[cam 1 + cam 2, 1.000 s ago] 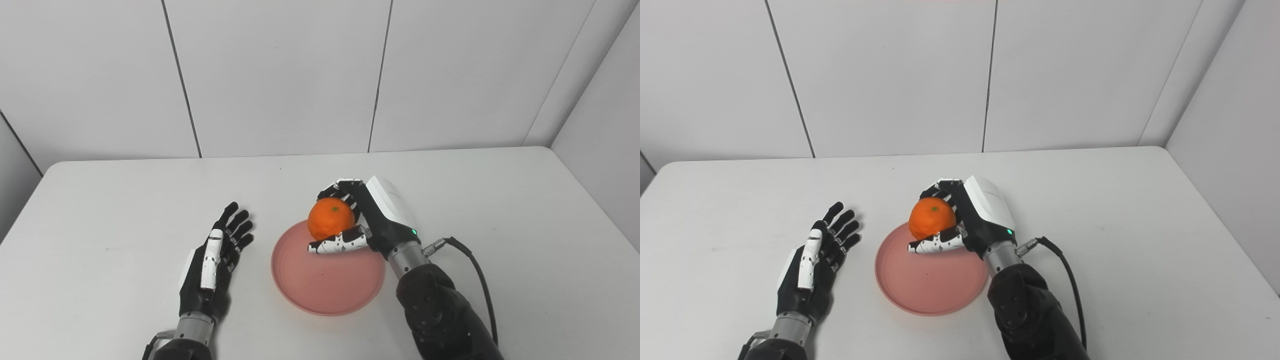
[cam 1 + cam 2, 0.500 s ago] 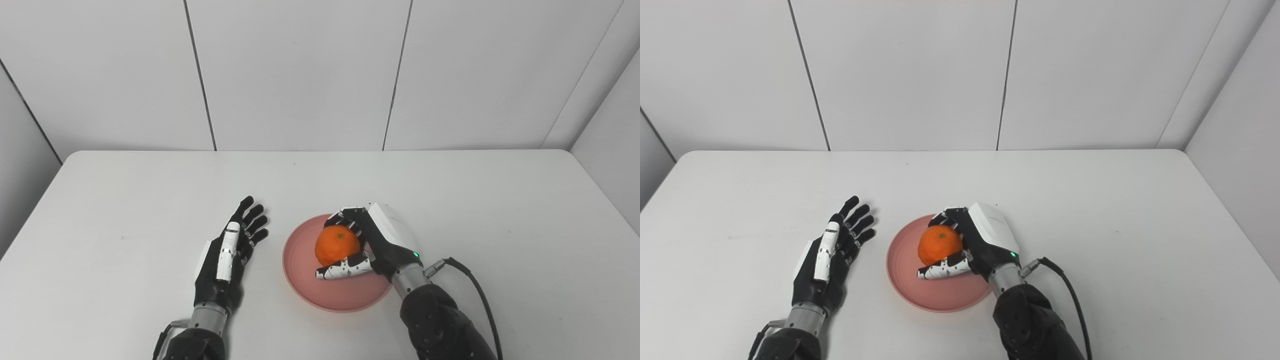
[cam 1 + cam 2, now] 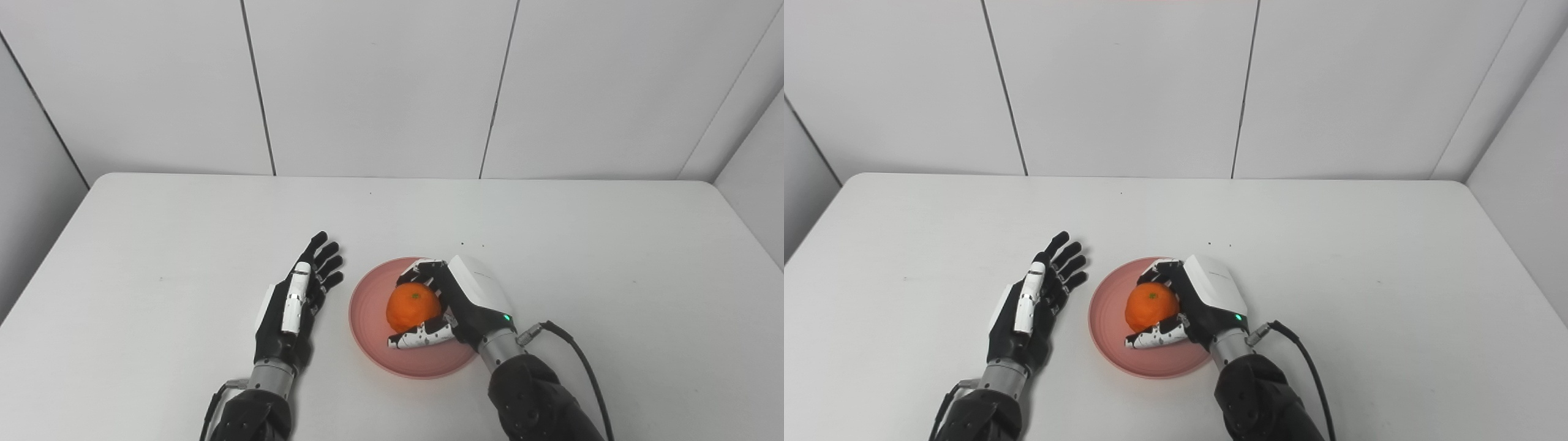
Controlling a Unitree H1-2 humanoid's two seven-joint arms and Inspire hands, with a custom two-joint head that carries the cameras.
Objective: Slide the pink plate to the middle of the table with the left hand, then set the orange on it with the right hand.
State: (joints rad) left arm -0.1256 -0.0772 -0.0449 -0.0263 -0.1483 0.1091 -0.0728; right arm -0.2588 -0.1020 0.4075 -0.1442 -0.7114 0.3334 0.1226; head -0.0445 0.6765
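Note:
A pink plate (image 3: 367,324) lies near the middle front of the white table (image 3: 184,233). My right hand (image 3: 456,300) is shut on the orange (image 3: 413,306), fingers behind it and thumb in front, low over the plate's middle. I cannot tell whether the orange touches the plate. My left hand (image 3: 294,306) lies open and empty, fingers stretched, just left of the plate and apart from it. The right eye view shows the same: plate (image 3: 1105,318), orange (image 3: 1150,305), right hand (image 3: 1197,300), left hand (image 3: 1035,300).
A black cable (image 3: 582,367) runs from my right wrist over the table to the right. White wall panels stand behind the table's far edge (image 3: 392,177). A few small dark specks (image 3: 471,245) lie beyond the plate.
The camera has shifted, so the whole picture moved. My right hand has brought the orange from above the plate's far rim down and inward over its middle. The left hand stays open.

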